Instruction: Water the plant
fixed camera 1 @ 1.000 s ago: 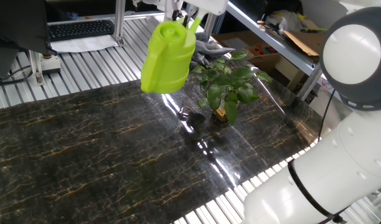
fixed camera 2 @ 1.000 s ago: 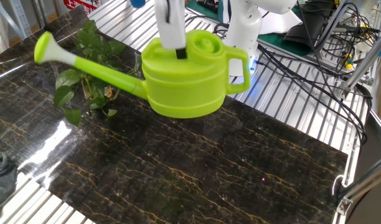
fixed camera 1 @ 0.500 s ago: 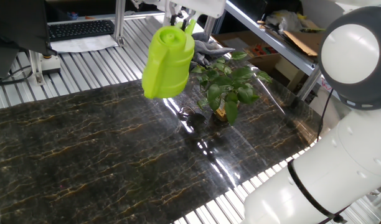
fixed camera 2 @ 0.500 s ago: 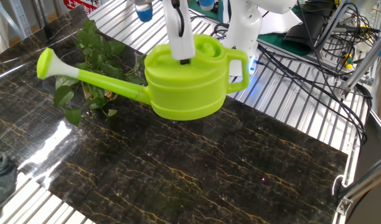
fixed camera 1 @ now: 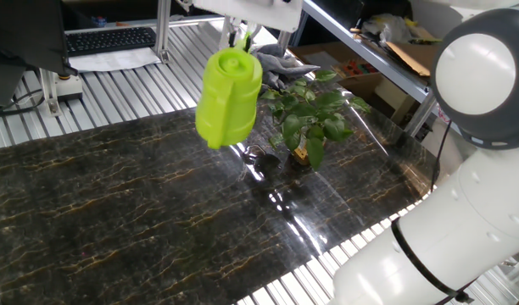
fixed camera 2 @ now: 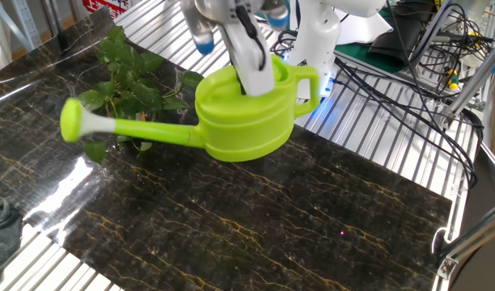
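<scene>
Vs 1 s ago: watering can (fixed camera 2: 246, 115) has tipped fwd. Spout (fixed camera 2: 142, 129) was angled up toward the upper left in the other fixed view w/ the rose high; now it runs nearly level, rose (fixed camera 2: 73, 121) dropped lower, in front of the plant's lower leaves. Can body also shifted slightly right and down in that view, and the claw's (fixed camera 2: 252, 78) finger (fixed camera 2: 249, 58) leans over more than before. In one fixed view the can (fixed camera 1: 229, 97) has turned so it looks narrower, near end-on, lid side up.

Claw is pinching the can at its top, finger reaching down onto the top handle area by the lid; the other finger is hidden, so grip seen from one side only. In one fixed view the claw (fixed camera 1: 242, 38) sits just above the can's top. Can is off the desk (fixed camera 2: 312, 218), held in the air.

Plant (fixed camera 1: 309, 114) stands on the dark marbled desk near its far edge in one fixed view, upright, stems rising from a base w/ a yellow-orange tag (fixed camera 1: 300, 156) low down. Long axis roughly vertical, leaves spreading out sideways. In the other fixed view the plant (fixed camera 2: 126, 85) is at upper left, behind the spout. Can's long axis runs body-to-rose toward the plant, about horizontal; rose overlaps the plant's leaves in that view, can't tell if touching.

White robot arm (fixed camera 1: 471, 169) fills the right side of one fixed view.
</scene>
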Robot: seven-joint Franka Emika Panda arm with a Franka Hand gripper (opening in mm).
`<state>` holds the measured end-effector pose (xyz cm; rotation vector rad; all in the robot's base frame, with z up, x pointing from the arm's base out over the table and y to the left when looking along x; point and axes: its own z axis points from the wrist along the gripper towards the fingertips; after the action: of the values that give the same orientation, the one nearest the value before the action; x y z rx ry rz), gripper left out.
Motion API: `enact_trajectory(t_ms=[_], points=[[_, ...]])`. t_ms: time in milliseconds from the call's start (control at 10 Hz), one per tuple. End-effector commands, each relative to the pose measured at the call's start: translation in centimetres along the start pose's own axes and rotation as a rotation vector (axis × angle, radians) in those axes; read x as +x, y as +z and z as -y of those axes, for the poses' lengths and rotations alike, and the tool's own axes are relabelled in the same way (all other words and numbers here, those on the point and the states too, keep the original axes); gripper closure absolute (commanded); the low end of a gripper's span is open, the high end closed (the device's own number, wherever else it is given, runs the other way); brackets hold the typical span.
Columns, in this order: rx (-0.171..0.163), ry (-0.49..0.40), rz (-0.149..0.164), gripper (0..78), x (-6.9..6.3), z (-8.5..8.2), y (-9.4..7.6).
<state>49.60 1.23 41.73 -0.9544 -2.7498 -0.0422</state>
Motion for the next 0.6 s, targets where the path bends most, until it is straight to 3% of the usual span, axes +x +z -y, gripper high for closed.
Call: enact_trajectory(t_ms=[100,300,600], points=[[0.225,-0.649,0.041,76.4,1.0,-1.3,8.3],[0.264,-0.663,0.054,76.4,1.3,-1.8,9.5],[0.25,-0.675,0.052,76.4,1.4,-1.9,10.3]])
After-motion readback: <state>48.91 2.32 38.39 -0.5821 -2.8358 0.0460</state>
